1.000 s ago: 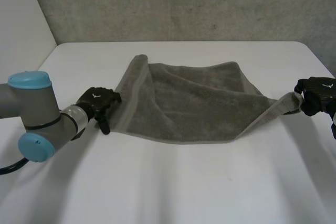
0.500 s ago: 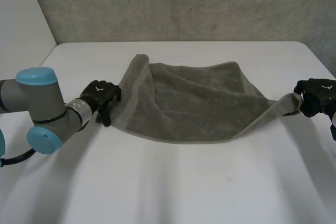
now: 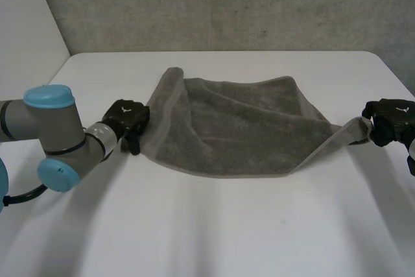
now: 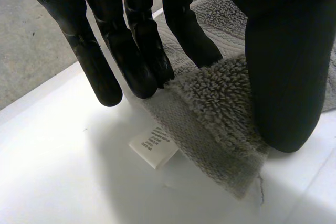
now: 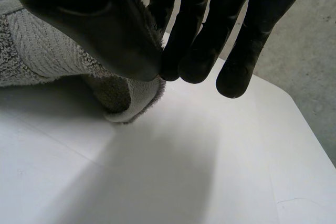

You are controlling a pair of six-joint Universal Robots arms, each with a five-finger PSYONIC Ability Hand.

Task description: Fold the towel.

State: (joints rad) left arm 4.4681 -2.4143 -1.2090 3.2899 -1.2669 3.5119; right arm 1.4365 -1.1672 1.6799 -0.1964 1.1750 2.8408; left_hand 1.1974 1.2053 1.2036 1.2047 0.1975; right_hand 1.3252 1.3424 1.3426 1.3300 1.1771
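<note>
Grey terry pinched between fingers (image 5: pixel 199 35) and thumb of right hand (image 3: pixel 391 120): a towel (image 3: pixel 240 131) corner, lifted near the worktop's (image 3: pixel 214 225) right edge. Left hand (image 3: pixel 126 116) fingers (image 4: pixel 131 51) straight, straddling the opposite corner beside its label (image 4: pixel 153 146), unclosed. Towel rumpled mid-worktop. Soft, limp, probably light; best held at hemmed corners.

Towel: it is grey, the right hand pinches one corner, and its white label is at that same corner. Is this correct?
Not quite. The label is at the other corner of the towel, beside the left hand, as the left wrist view shows. The towel is grey, and the right hand does pinch one corner.
</note>
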